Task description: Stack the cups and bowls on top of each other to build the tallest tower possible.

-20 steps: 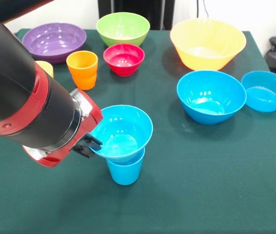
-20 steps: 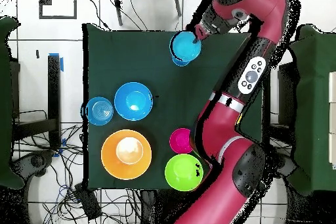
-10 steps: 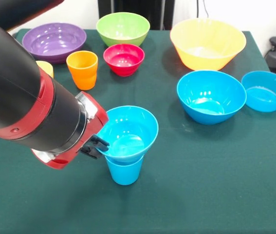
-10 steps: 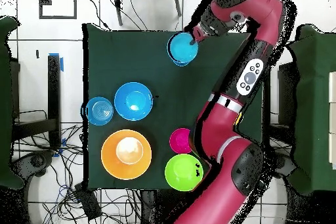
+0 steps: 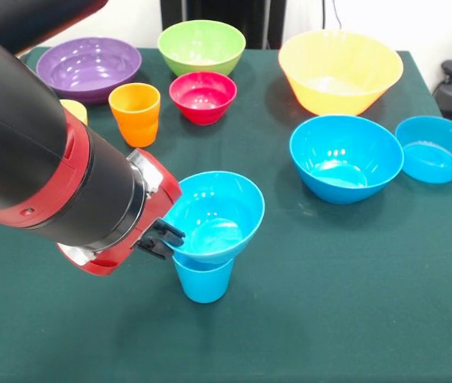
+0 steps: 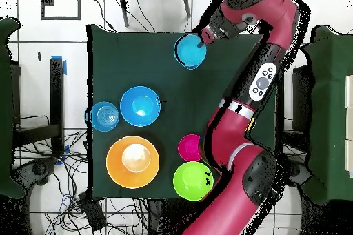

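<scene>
Near the table's front edge, the gripper (image 5: 164, 238) pinches the rim of a small blue bowl (image 5: 214, 217), which is held tilted just above the mouth of the upright blue cup (image 5: 202, 279). Risk: the bowl overhangs the narrow cup; releasing it off-centre or dragging the rim sideways would likely topple both. All containers appear empty. Purple bowl (image 5: 88, 67), green bowl (image 5: 201, 45), red bowl (image 5: 202, 96), orange cup (image 5: 135, 112), yellow-orange bowl (image 5: 339, 70) and two further blue bowls (image 5: 345, 157) stand apart, unstacked.
</scene>
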Available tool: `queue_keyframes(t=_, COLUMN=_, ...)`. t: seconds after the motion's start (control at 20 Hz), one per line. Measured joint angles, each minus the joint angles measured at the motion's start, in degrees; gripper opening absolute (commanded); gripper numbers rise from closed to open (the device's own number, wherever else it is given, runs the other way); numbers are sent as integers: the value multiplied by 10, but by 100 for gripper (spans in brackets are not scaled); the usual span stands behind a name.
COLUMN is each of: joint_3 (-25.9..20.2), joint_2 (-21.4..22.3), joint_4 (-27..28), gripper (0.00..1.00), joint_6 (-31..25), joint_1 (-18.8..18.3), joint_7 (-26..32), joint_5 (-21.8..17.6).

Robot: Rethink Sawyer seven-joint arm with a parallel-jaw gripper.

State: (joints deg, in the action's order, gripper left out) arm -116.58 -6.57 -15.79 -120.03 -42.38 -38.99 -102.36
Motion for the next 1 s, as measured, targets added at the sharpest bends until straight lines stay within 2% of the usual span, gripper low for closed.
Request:
queue_keyframes(t=0.4, joint_3=25, joint_2=0, joint_4=-7, gripper=0, joint_6=4, joint_1=-1, joint_7=0, joint_5=26)
queue_keyframes(t=1.0, joint_3=87, joint_2=0, joint_4=-41, gripper=0, joint_6=53, joint_1=-12, joint_7=0, joint_5=93)
